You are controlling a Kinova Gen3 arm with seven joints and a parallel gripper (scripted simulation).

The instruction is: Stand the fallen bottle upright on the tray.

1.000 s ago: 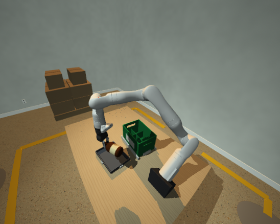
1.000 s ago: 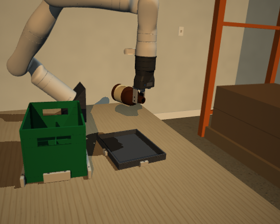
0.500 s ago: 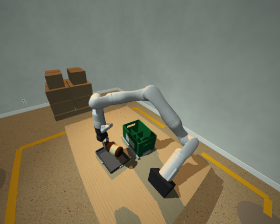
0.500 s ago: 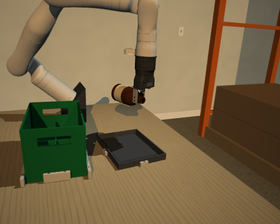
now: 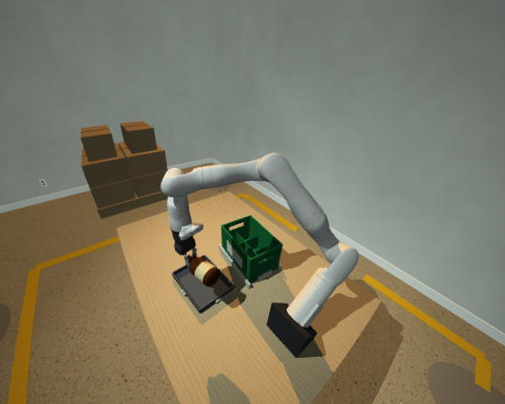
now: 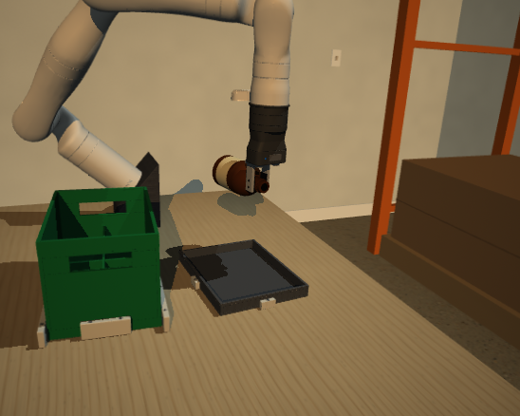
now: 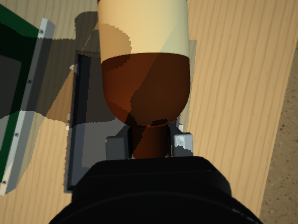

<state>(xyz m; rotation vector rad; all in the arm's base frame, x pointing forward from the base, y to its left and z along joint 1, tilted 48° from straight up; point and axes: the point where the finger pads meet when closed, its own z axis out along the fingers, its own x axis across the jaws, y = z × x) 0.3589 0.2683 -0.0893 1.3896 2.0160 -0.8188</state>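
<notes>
A brown bottle with a cream label hangs on its side in the air, well above the dark tray. My gripper points down and is shut on the bottle's neck. The bottle's body points away from the fingers, roughly level. The tray lies flat on the wooden platform and holds nothing. The bottle's base is cut off at the top of the wrist view.
A green crate with dividers stands just beside the tray. The arm's black base sits near the platform's front. Cardboard boxes are stacked at the back; an orange rack and brown boxes stand off the platform.
</notes>
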